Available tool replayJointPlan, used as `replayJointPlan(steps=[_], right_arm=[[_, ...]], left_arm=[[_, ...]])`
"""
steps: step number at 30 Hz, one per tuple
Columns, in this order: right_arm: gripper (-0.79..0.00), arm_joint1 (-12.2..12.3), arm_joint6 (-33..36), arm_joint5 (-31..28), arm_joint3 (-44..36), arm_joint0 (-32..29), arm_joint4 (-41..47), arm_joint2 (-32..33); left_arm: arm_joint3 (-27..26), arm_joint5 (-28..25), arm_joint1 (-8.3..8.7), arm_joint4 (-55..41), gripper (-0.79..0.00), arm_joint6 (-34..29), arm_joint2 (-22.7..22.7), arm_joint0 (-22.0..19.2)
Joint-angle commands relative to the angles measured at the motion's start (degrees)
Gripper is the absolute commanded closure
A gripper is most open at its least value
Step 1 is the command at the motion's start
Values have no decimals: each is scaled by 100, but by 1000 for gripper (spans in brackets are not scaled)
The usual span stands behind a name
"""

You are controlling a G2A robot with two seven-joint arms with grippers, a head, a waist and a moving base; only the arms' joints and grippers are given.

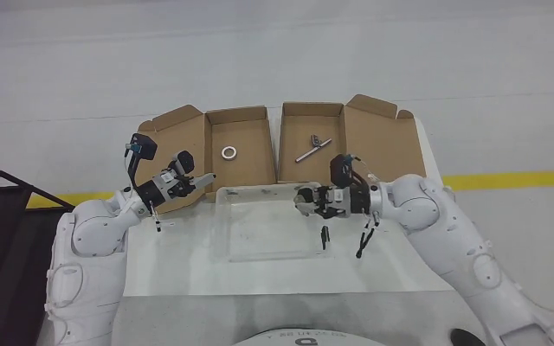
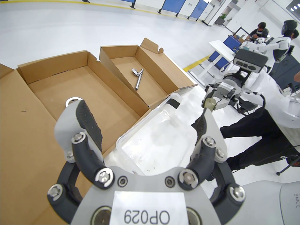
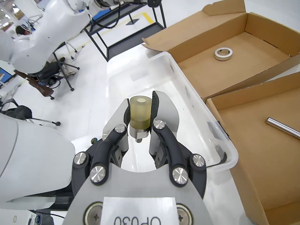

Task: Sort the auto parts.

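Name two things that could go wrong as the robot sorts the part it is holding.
The right gripper pinches the rounded rubber bumper above the clear tray; it could slip out. The ring lies in the left box, the metal rod in the right box; the bumper could land in the wrong one.

A white table has a yellow floor stripe at three o'clock and a black rack at nine o'clock.

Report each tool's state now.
Left tool: open, holding nothing.
Right tool: closed on a yellowish cylindrical part with a metal stud.
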Motion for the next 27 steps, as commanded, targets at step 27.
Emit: replayJointPlan(steps=[27], right_arm=[[0, -75, 740, -615, 120, 593, 5837, -769]], left_arm=[[0, 0, 0, 0, -785, 0, 0, 0]])
